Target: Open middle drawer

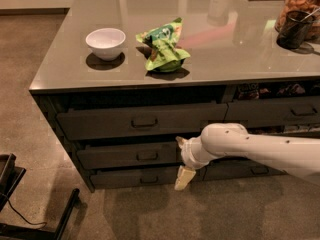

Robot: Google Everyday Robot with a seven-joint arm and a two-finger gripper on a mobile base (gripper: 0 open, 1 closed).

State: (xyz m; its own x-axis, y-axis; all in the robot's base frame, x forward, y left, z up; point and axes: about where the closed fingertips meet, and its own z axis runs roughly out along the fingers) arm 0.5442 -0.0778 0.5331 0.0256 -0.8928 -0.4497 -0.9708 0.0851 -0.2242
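The middle drawer (pixel 120 156) is a wide dark grey front in the left stack of the counter, with a small metal pull handle (pixel 147 156) at its centre. It sits between the taller top drawer (pixel 100 124) and the slim bottom drawer (pixel 120 178). My gripper (pixel 182 170) hangs at the end of the white arm (pixel 250 149), which comes in from the right. It is at the right end of the middle and bottom drawer fronts, right of the handle and a little lower, and not on it.
On the counter top (pixel 65 69) are a white bowl (pixel 105 41), a crumpled green chip bag (pixel 164 51), a dark cup (pixel 293 30) and a jar (pixel 300 1). A second drawer stack (pixel 275 113) is at the right. A black stand (pixel 30 219) is on the floor at lower left.
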